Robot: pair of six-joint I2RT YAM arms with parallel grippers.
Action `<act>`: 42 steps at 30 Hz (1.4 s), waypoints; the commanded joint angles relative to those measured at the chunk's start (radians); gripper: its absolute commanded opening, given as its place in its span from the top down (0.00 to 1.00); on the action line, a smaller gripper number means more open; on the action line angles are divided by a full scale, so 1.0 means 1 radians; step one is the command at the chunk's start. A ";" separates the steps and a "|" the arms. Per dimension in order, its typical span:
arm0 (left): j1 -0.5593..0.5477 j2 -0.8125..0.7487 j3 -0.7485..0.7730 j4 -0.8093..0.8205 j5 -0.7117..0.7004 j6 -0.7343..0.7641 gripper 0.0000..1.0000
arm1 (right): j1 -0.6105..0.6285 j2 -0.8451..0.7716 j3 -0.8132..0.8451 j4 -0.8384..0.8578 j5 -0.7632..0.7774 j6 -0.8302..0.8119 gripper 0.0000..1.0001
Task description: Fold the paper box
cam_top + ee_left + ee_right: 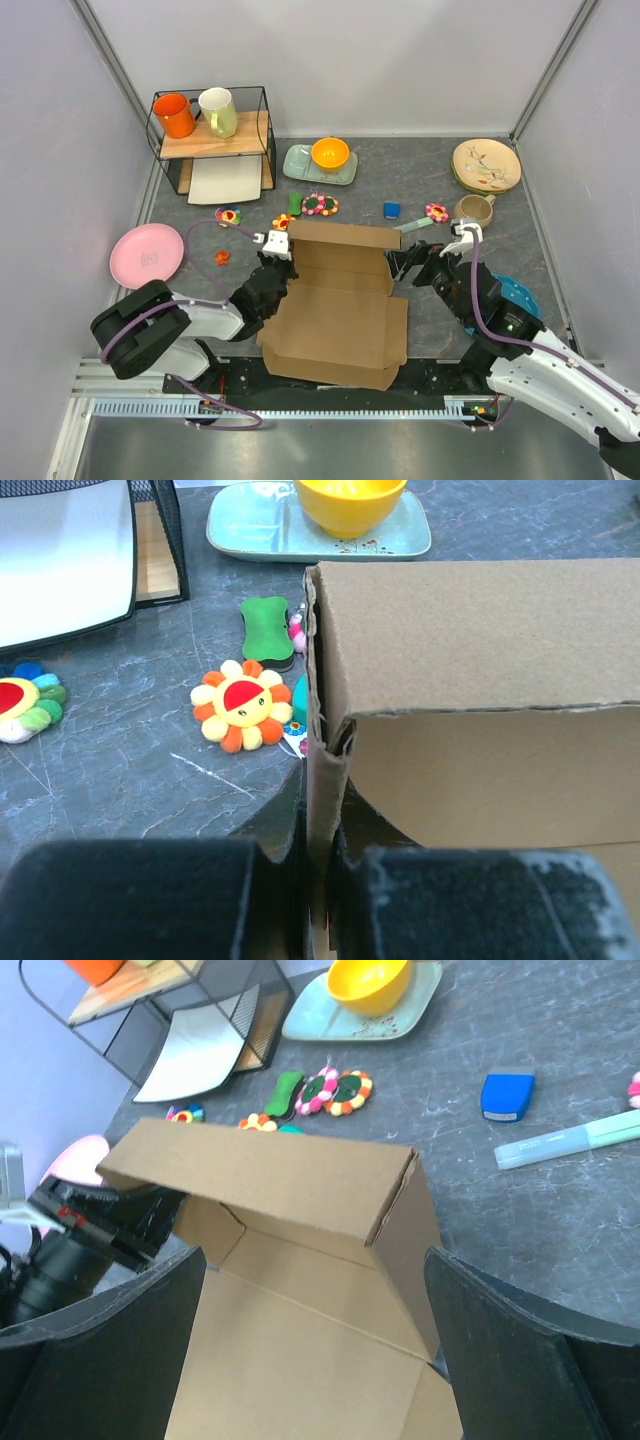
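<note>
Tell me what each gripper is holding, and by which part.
The left gripper is clamped on the paper box, pinching its upright left side wall near the far corner. The right gripper is open at the box's right end, holding nothing.

paper box [340, 325] | brown corrugated cardboard | half-folded: far wall raised, near lid flat | mid-table [400, 190]
</note>
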 commanded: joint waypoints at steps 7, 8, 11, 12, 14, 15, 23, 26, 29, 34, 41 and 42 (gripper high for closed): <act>-0.017 0.007 -0.013 0.062 -0.054 -0.056 0.93 | -0.084 0.184 0.033 0.177 0.039 0.039 0.05; -0.015 0.004 -0.019 0.062 -0.056 -0.065 0.93 | -0.110 0.202 0.032 0.189 0.004 0.041 0.05; -0.017 0.001 -0.029 0.061 -0.056 -0.076 0.92 | -0.142 0.255 0.012 0.229 -0.027 0.053 0.09; -0.015 -0.002 -0.031 0.058 -0.054 -0.078 0.91 | -0.147 0.267 -0.006 0.238 -0.033 0.056 0.11; -0.015 -0.005 -0.039 0.053 -0.053 -0.090 0.90 | -0.159 0.276 -0.031 0.267 -0.053 0.062 0.16; -0.015 -0.004 -0.039 0.050 -0.041 -0.090 0.90 | -0.161 0.279 -0.054 0.277 -0.056 0.062 0.24; -0.015 -0.114 -0.034 -0.124 0.007 -0.116 0.74 | -0.167 0.276 -0.157 0.311 -0.073 0.068 0.57; -0.015 -0.226 -0.020 -0.273 0.044 -0.127 0.62 | -0.165 0.265 -0.192 0.311 -0.073 0.068 0.59; -0.015 -0.356 0.012 -0.460 0.070 -0.130 0.46 | -0.165 0.253 -0.221 0.303 -0.063 0.064 0.57; -0.015 -0.524 0.157 -0.847 0.156 -0.109 0.40 | -0.165 0.247 -0.226 0.283 -0.056 0.051 0.53; -0.015 -0.720 0.314 -1.201 0.304 -0.095 0.34 | -0.165 0.250 -0.212 0.258 -0.043 0.027 0.50; -0.015 -0.725 0.345 -1.221 0.324 -0.101 0.33 | -0.165 0.250 -0.212 0.258 -0.043 0.025 0.50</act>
